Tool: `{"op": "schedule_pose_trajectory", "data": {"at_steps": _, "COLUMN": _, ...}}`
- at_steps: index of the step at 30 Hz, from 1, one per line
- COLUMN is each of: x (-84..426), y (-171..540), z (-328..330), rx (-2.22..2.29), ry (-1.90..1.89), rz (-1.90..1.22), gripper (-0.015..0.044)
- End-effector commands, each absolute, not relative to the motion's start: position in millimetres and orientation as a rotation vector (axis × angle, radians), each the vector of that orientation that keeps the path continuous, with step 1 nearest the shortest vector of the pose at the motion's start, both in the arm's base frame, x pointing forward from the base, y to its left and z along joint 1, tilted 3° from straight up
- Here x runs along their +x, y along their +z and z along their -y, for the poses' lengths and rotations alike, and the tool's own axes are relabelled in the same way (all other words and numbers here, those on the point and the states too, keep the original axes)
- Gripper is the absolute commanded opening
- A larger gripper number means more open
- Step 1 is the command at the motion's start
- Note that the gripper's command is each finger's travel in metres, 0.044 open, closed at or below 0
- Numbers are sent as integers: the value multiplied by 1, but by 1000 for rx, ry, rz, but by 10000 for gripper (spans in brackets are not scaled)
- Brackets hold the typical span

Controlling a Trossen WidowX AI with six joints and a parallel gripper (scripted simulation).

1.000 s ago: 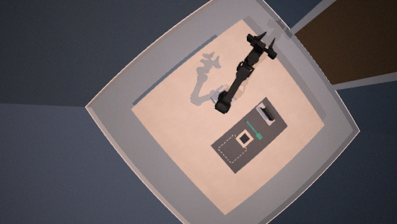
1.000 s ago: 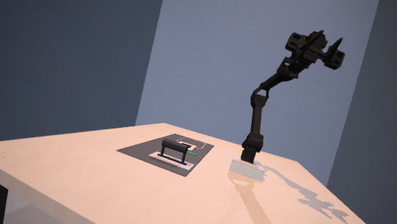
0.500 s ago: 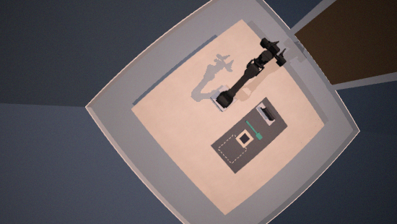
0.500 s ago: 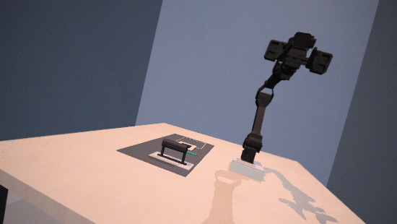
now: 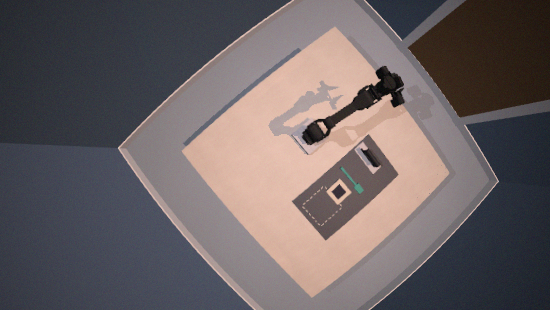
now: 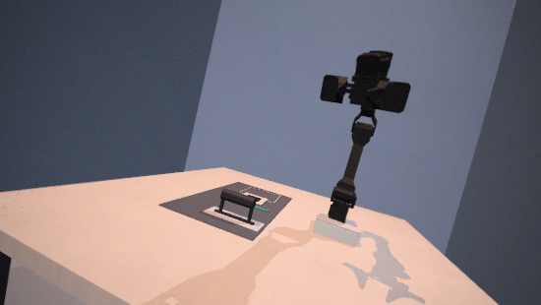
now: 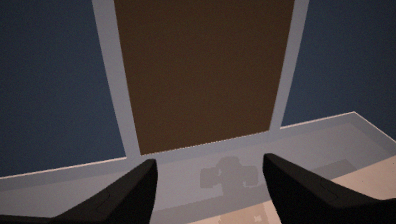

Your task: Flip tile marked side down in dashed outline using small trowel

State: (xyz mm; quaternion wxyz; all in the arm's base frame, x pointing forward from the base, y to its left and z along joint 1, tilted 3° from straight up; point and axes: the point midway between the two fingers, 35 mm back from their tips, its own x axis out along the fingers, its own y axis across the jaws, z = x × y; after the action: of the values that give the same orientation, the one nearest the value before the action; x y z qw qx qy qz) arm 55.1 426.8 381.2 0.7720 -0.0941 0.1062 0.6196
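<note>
The grey mat [image 5: 382,180] [image 6: 184,202] lies on the table. The tile [image 5: 338,192] [image 6: 262,201], cream with a dark square on its upper face, lies beside the dashed outline [image 5: 320,225] and seems to overlap its edge slightly. A teal tool [image 5: 359,188] [image 6: 262,210] with a thin handle and small square blade lies next to the tile. A black-handled tool [image 5: 371,156] [image 6: 238,198] with a pale flat plate rests at the mat's other end. My gripper [image 5: 391,86] [image 6: 365,91] [image 7: 210,164] is open and empty, high above the table and away from the mat.
The arm's pale base [image 6: 336,231] stands on the wooden table [image 5: 250,165] beside the mat. The wrist view shows a brown panel [image 7: 205,75] in the wall, the floor and the table's edge. Arm shadows fall across the table.
</note>
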Motion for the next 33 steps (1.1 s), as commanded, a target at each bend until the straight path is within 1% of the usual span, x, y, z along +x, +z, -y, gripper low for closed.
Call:
{"op": "schedule_pose_trajectory", "data": {"at_steps": 1, "x": 77, "y": 367, "z": -430, "rx": -212, "ry": 1289, "rz": -297, "gripper": 270}}
{"op": "schedule_pose_trajectory", "data": {"at_steps": 16, "x": 175, "y": 285, "z": -421, "rx": -254, "ry": 1008, "rz": -647, "gripper": 270}}
{"op": "schedule_pose_trajectory", "data": {"at_steps": 25, "x": 231, "y": 234, "z": -395, "rx": -250, "ry": 812, "rz": -865, "gripper": 270}}
{"op": "schedule_pose_trajectory", "data": {"at_steps": 33, "x": 270, "y": 195, "z": -366, "rx": -258, "ry": 677, "rz": -1008, "gripper": 270}}
